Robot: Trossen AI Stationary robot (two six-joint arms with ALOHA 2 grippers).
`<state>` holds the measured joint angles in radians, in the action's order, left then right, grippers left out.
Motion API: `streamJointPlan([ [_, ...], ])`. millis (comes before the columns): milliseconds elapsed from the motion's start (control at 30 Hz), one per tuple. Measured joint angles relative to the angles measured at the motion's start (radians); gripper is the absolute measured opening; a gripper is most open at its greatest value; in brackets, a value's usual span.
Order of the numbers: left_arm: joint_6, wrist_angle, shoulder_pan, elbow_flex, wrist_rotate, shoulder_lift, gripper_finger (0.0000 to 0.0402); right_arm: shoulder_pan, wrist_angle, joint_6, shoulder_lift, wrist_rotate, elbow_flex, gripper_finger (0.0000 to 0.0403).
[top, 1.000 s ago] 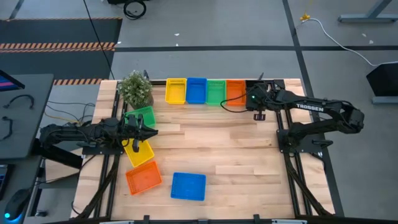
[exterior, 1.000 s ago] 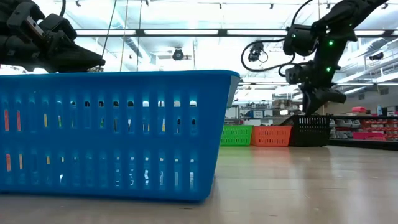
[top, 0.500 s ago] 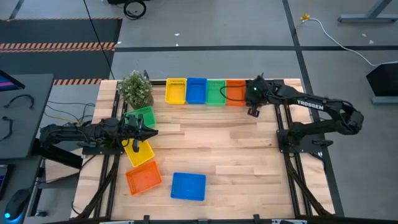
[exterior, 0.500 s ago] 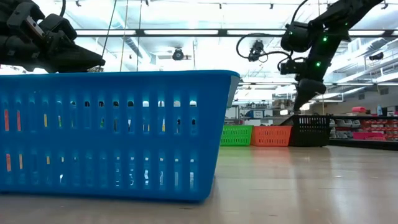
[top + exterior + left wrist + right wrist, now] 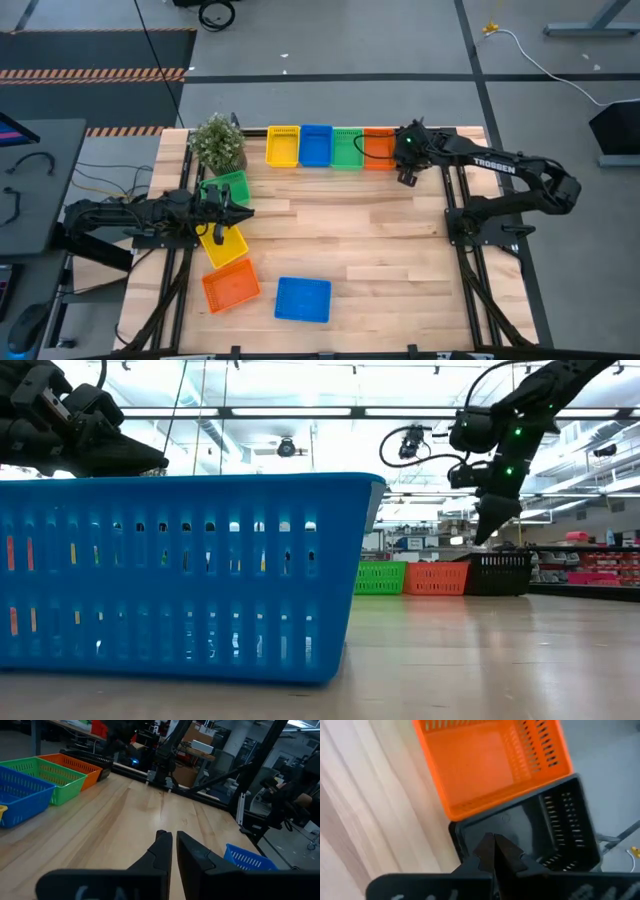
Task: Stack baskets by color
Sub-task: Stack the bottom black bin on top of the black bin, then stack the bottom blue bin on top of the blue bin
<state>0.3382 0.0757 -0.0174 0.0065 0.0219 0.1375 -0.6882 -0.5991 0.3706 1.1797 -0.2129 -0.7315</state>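
Observation:
Along the table's far edge a yellow [image 5: 283, 146], a blue [image 5: 315, 146], a green [image 5: 347, 148] and an orange basket [image 5: 378, 146] rest on their bottoms in a row. The black basket [image 5: 497, 572] ends the row on the right. My right gripper [image 5: 487, 532] hangs shut just above the black basket [image 5: 545, 835], empty and slanting down. Near the left edge lie a green [image 5: 230, 186], a yellow [image 5: 224, 245], an orange [image 5: 230, 288] and a blue basket [image 5: 302, 299]. My left gripper [image 5: 240, 211] waits level above the green and yellow ones, shut and empty.
A small potted plant [image 5: 218, 143] stands at the far left, beside the yellow basket of the row. Bare wood [image 5: 350, 230] fills the table's middle and right. The near blue basket [image 5: 180, 575] blocks much of the low view.
My right gripper has kept its height above the black basket, shifted toward the table's left, rolled about its own axis and shut its fingers on nothing. The black basket stays in its place in the row.

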Motion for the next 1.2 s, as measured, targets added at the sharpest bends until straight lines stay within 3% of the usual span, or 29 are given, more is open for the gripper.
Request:
streamJointPlan([
  [267,0.018,-0.003,0.000,0.000,0.000,0.000,0.0038,0.011,0.030,-0.095,-0.005,0.073,0.013,0.0002],
  [533,0.017,-0.008,0.000,0.000,0.000,0.000,0.0030,-0.021,0.114,-0.107,0.034,0.027,0.093,0.0002],
  [833,0.014,-0.007,0.000,0.000,0.000,0.000,0.0038,0.008,0.128,-0.133,-0.077,-0.025,0.093,0.0003],
  [1000,0.017,-0.008,0.000,0.000,0.000,0.000,0.0036,0.147,0.197,-0.322,-0.128,-0.021,0.101,0.0002],
  [1200,0.008,-0.005,0.000,0.000,0.007,0.000,0.0030,0.467,0.696,-0.430,-0.106,0.000,0.272,0.0002],
])
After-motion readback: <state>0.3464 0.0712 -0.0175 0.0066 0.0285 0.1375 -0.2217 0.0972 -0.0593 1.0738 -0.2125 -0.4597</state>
